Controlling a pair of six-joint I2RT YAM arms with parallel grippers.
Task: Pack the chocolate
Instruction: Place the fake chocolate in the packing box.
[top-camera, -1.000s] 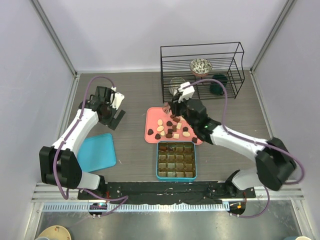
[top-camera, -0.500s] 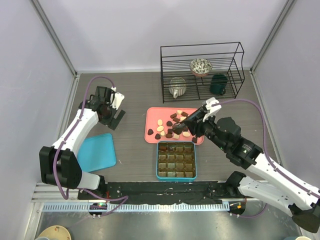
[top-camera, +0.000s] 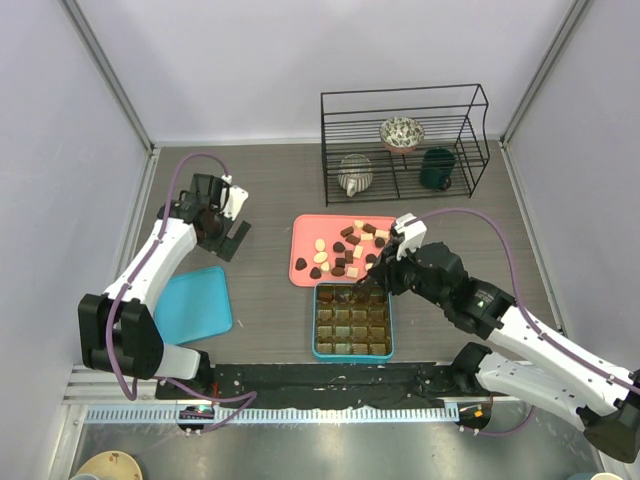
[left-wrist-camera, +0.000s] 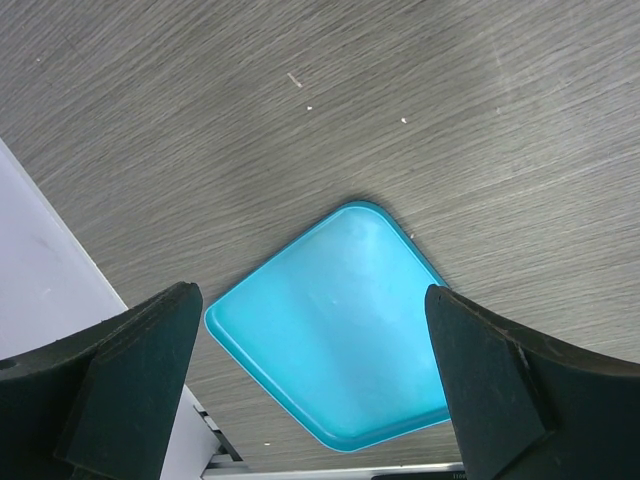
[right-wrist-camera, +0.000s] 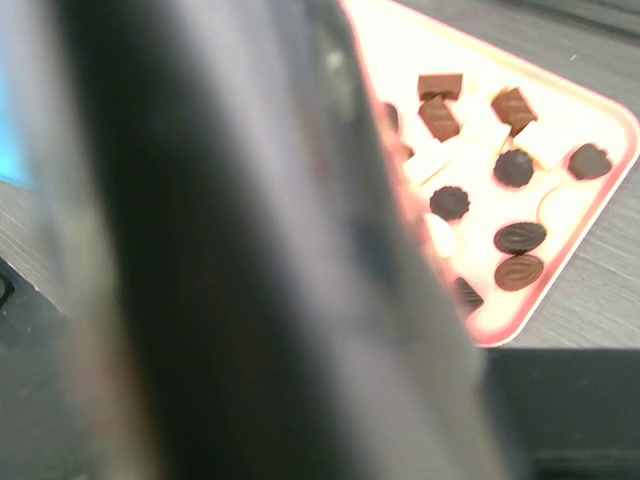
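Grey wood-grain table (top-camera: 260, 180), pale walls. At the left a teal lid (top-camera: 195, 305) lies flat. The left gripper (left-wrist-camera: 312, 305) hangs above it with jaws wide apart and nothing held. In the middle, the pink tray (top-camera: 300, 228) holds the loose chocolate (right-wrist-camera: 449, 203). The box (top-camera: 315, 322), at the tray's 6 o'clock, is brown inside; how full it is I cannot tell. The right gripper (top-camera: 378, 275) is over the box's 1 o'clock corner, and I cannot tell whether its jaws grip anything. This looks like a placing step: next, lower squarely into one free compartment.

Small dark, mid-brown and cream chocolate pieces (top-camera: 352, 240) loose across the pink tray (top-camera: 305, 232).
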